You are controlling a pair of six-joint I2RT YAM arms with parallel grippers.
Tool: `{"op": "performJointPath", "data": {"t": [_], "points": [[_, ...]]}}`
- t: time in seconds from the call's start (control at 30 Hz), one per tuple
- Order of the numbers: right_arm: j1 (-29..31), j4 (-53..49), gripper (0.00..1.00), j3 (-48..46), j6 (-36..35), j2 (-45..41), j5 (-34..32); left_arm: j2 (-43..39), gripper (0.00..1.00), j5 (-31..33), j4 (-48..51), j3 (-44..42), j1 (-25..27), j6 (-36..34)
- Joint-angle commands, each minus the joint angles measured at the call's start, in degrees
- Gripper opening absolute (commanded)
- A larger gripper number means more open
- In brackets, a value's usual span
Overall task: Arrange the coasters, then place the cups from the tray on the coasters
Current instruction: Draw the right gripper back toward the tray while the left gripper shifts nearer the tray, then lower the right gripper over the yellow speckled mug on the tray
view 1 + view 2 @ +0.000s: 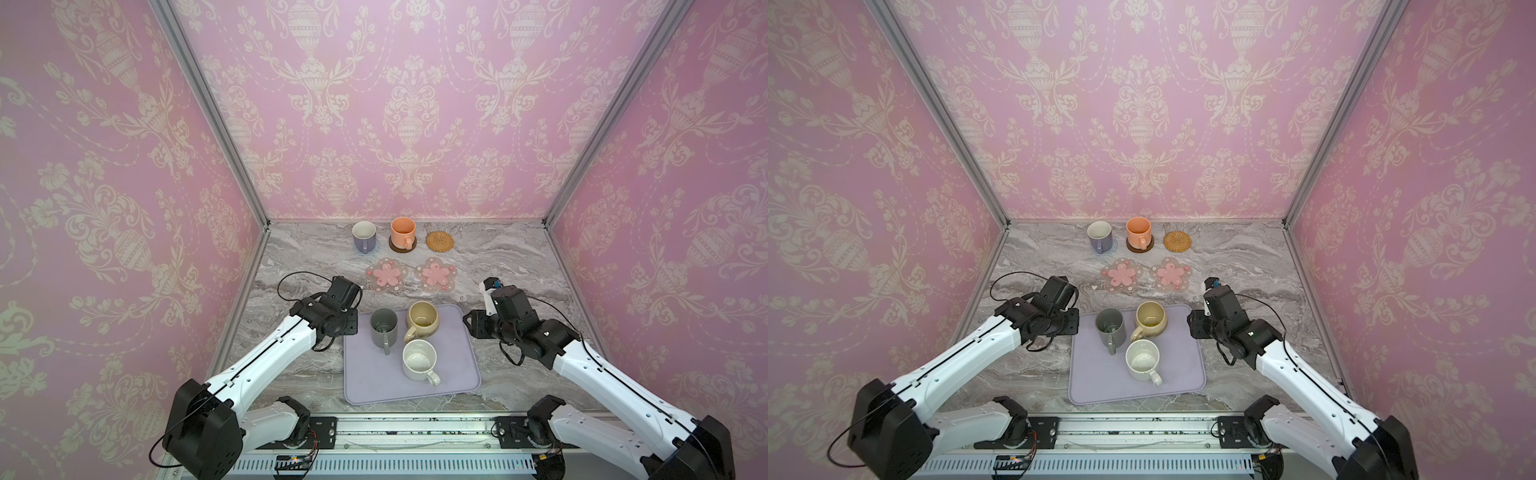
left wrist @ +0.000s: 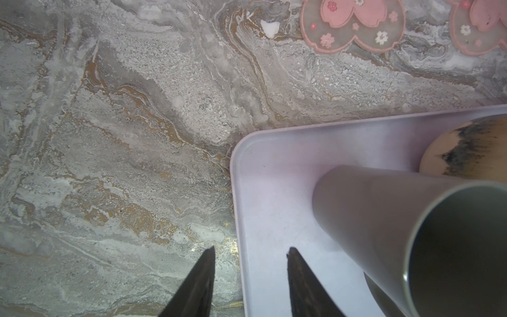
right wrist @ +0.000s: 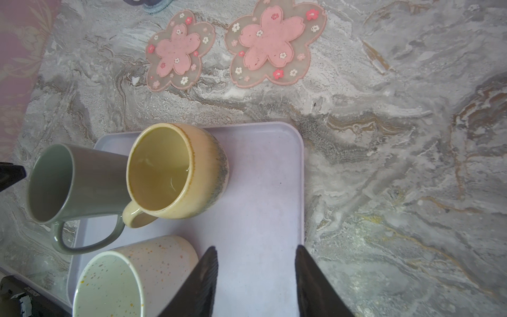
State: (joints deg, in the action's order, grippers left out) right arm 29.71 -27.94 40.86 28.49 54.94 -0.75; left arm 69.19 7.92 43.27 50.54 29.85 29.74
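A dark grey ceramic cup, a rounded beige cup and a speckled white cup are seen upright on the flat lavender-grey tray, over whose side rims the left end effector and right end effector are held parted, empty.

Right pincer spread, empty, above tray; grey cup, beige cup, speckled cup on it.

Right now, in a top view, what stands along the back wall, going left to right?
lavender cup on the light blue coaster → orange cup on the dark brown coaster → rattan coaster, with nothing on it.
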Motion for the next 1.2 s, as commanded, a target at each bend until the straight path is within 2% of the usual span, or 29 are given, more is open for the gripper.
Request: {"op": "performJointPath", "data": {"t": [0.0, 0.2, 0.37, 0.6, 0.83, 1.0, 1.17], "points": [[0.6, -1.2, 0.47, -1.5, 1.2, -2.0, 0.8, 1.4, 0.46, 1.6, 0.5, 1.3, 1.6, 1.4], [2.5, -0.1, 0.44, -1.7, 2.4, -2.6, 1.1, 1.6, 0.45, 3.8, 1.5, 3.4, 2.9, 1.2], [7.1, 0.4, 0.39, -0.6, 3.4, -0.9, -0.9, 0.5, 0.45, 5.7, 2.0, 4.3, 3.1, 0.8], [14.3, 0.6, 0.27, 4.4, 4.6, 4.8, -5.1, -0.1, 0.45, 5.9, 2.0, 3.5, 3.3, 1.2], [19.2, 0.8, 0.13, 9.6, 4.6, 9.9, -5.8, -2.7, 0.45, 6.4, 1.8, 1.3, 3.2, 1.9], [21.7, 2.6, 0.07, 11.9, 4.3, 13.8, -5.2, -4.2, 0.45, 6.5, 1.8, 0.0, 3.3, 2.6], [23.8, 3.8, 0.06, 15.4, 3.7, 19.6, -4.9, -6.1, 0.46, 6.3, 2.0, -1.4, 3.3, 3.4]]}}
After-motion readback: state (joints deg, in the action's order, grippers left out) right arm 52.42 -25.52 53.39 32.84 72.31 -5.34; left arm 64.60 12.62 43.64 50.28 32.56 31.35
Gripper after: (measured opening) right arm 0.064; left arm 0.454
